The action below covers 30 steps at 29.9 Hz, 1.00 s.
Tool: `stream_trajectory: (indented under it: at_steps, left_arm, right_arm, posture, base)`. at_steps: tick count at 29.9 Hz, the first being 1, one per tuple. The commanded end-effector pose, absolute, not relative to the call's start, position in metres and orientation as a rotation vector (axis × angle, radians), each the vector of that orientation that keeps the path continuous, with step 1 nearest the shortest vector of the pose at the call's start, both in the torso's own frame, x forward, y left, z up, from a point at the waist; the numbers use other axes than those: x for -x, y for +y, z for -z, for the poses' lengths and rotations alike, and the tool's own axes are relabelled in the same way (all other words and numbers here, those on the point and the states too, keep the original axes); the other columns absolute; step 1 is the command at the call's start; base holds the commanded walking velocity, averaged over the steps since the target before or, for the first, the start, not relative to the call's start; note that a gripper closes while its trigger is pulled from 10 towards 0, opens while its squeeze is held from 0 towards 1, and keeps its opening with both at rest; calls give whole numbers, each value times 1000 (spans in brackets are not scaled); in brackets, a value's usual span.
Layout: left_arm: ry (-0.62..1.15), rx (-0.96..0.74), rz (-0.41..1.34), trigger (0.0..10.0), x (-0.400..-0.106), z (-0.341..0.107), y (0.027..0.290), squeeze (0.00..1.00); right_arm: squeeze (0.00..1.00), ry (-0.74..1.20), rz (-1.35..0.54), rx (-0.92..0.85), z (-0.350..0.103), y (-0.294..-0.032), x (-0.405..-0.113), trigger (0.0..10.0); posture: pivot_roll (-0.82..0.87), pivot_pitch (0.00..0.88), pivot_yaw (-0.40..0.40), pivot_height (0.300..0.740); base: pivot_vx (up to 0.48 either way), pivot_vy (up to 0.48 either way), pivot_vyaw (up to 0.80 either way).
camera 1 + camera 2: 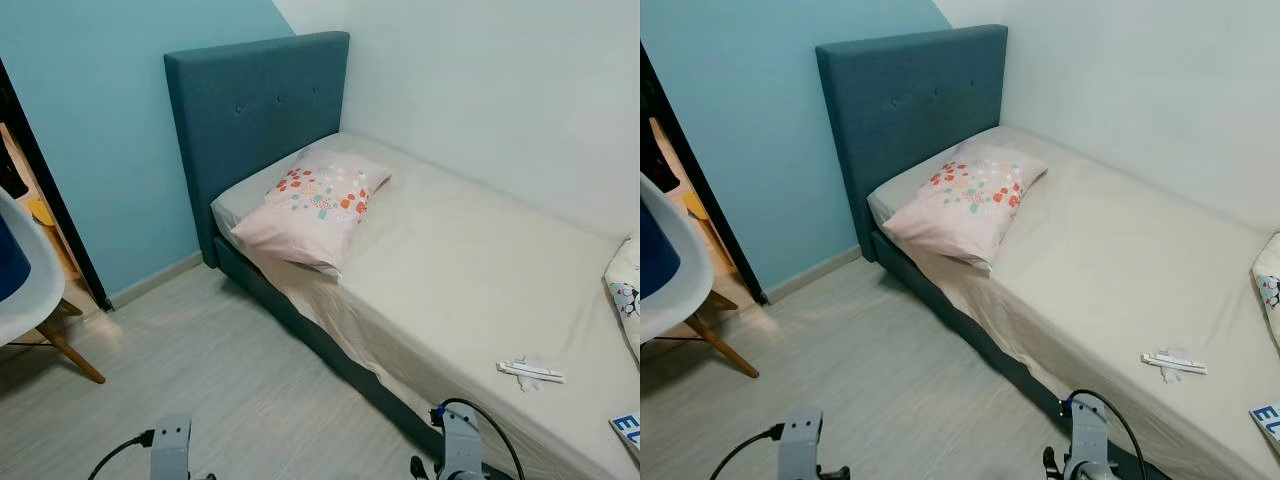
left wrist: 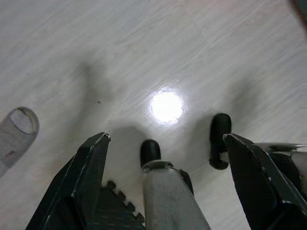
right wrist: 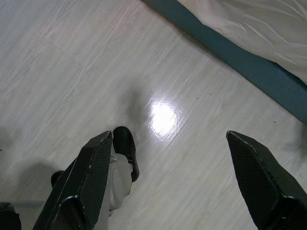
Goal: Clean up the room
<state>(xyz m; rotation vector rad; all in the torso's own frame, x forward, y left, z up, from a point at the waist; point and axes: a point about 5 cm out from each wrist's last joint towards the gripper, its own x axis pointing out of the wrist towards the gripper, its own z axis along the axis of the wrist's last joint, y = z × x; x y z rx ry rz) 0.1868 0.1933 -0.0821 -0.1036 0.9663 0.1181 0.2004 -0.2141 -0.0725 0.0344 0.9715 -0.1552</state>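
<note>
Printed item [image 1: 627, 428], blue and white, lying at the near right edge of the bed [image 1: 470, 270]: showing blue letters "EL" on a white ground, the rest running out of view. No other lettering is showing legibly.

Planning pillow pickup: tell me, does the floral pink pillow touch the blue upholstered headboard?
Apart. The left eye view shows bare sheet between the floral pink pillow and the blue upholstered headboard.

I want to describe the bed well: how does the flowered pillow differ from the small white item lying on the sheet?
The flowered pillow is large, soft and pink with red dots; the small white item is thin and flat. The pillow lies by the headboard; the item lies far from it, near the bed's floor-side edge. Both rest on the sheet.
</note>
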Motion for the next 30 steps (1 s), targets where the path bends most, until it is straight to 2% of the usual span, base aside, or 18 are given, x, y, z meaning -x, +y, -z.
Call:
stream_trajectory:
  at_steps: [1, 12, 30]
  left_arm:
    - [984, 102, -128, 10000, -180, 85, 198, 0]
    - [1007, 97, -136, 10000, -170, 89, 200, 0]
    - [997, 104, -124, 10000, -169, 89, 200, 0]
  right_arm:
    - [0, 982, 152, -22, 75, -216, -196, 10000]
    - [0, 1008, 138, -17, 80, -215, -185, 10000]
    - [0, 995, 75, -88, 82, -210, -182, 10000]
  posture:
    - [-23, 0, -79, 740]
    - [-20, 0, -76, 740]
    - [-19, 0, -76, 740]
  base:
    - [0, 0, 0]
    - [0, 0, 0]
    - [0, 0, 0]
